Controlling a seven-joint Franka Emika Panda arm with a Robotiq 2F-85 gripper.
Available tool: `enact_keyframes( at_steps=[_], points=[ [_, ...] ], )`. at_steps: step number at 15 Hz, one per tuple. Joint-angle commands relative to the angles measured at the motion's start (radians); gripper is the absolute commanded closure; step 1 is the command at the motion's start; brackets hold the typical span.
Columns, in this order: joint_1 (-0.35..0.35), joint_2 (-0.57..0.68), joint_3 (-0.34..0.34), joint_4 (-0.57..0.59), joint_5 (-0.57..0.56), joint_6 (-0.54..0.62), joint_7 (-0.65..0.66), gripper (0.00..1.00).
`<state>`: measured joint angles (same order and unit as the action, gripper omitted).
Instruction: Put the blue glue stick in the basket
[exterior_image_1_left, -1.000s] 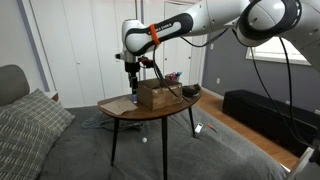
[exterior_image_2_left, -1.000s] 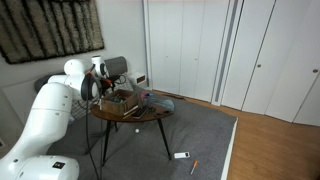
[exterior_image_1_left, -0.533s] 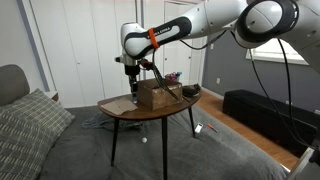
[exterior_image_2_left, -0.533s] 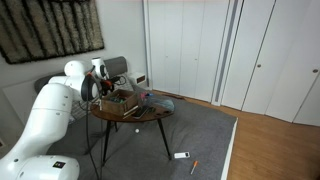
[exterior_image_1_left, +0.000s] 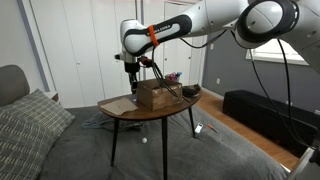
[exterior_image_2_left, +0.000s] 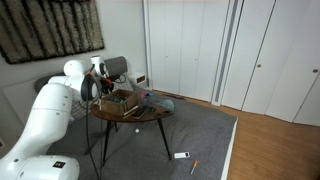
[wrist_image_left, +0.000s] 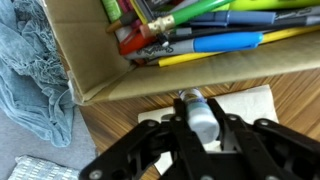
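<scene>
The blue glue stick (wrist_image_left: 200, 113), with a pale blue body and a white cap end, stands between the black fingers of my gripper (wrist_image_left: 201, 122), which is shut on it. It is just above a white sheet of paper (wrist_image_left: 252, 106) on the wooden table (wrist_image_left: 125, 118), right beside the near wall of the basket (wrist_image_left: 170, 77). The basket is a brown cardboard box holding several markers and pens (wrist_image_left: 215, 42). In an exterior view my gripper (exterior_image_1_left: 134, 96) hangs at the box's (exterior_image_1_left: 156, 95) left side. The basket (exterior_image_2_left: 120, 100) also shows on the table from the opposite side.
A blue-grey cloth (wrist_image_left: 32, 80) lies beside the box. The small round table (exterior_image_1_left: 150, 108) also carries a dark object (exterior_image_1_left: 190, 91) at its far edge. A grey cushion (exterior_image_1_left: 30, 125) sits nearby, and small items lie on the carpet (exterior_image_2_left: 181, 155).
The jaws have closed from open onto the blue glue stick. The arm has barely moved.
</scene>
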<state>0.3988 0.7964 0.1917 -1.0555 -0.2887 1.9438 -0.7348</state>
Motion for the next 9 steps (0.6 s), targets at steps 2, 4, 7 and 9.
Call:
enact_keyframes(
  at_steps=[2,4,7,9],
  points=[
    [-0.006,-0.049,0.025,0.055,0.035,-0.122,-0.019,0.93],
    [-0.018,-0.087,0.038,0.071,0.059,-0.18,-0.016,0.93],
    [-0.034,-0.153,0.035,0.085,0.074,-0.23,-0.002,0.93],
    [-0.053,-0.202,0.028,0.078,0.079,-0.25,0.01,0.93]
  ],
)
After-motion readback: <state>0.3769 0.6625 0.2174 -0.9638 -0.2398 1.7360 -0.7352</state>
